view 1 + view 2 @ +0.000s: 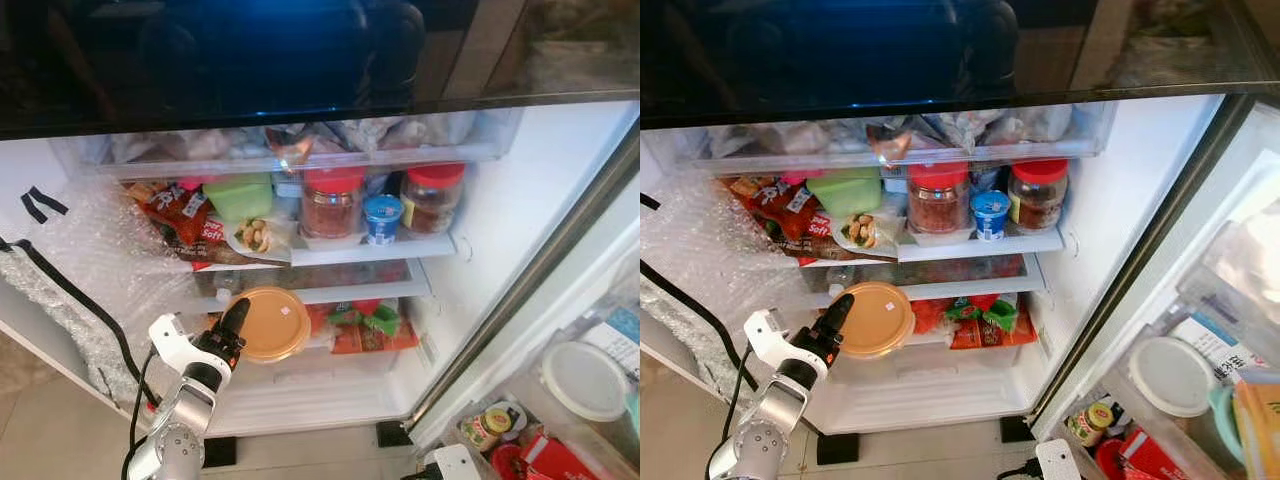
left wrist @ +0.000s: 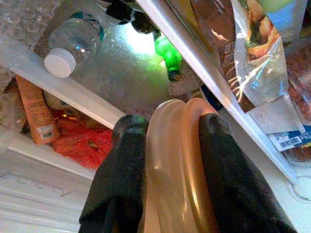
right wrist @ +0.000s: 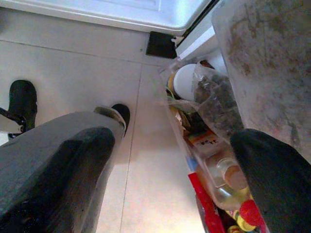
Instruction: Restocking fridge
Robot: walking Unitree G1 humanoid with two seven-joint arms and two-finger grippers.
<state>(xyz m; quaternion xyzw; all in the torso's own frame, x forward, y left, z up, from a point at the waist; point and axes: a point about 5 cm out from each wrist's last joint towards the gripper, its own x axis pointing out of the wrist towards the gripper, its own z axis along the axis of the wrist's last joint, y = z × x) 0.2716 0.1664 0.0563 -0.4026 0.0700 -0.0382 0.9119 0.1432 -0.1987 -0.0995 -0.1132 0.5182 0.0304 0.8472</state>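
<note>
Two black fingers of the left claw [image 1: 236, 318] pinch the rim of an orange lidded tub [image 1: 268, 324], lower centre, at the fridge's lower shelf [image 1: 350, 293]; light, stiff, slippery plastic, best gripped at its edge; right claw [image 3: 194, 184] hangs open.

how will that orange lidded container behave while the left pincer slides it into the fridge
The orange container looks like smooth, translucent plastic, so it may slip between the left pincer fingers, which grip only its rim. It is wide and flat, so it probably sits stable once on the shelf. Held edge-on, it could pivot in the grip.
</note>
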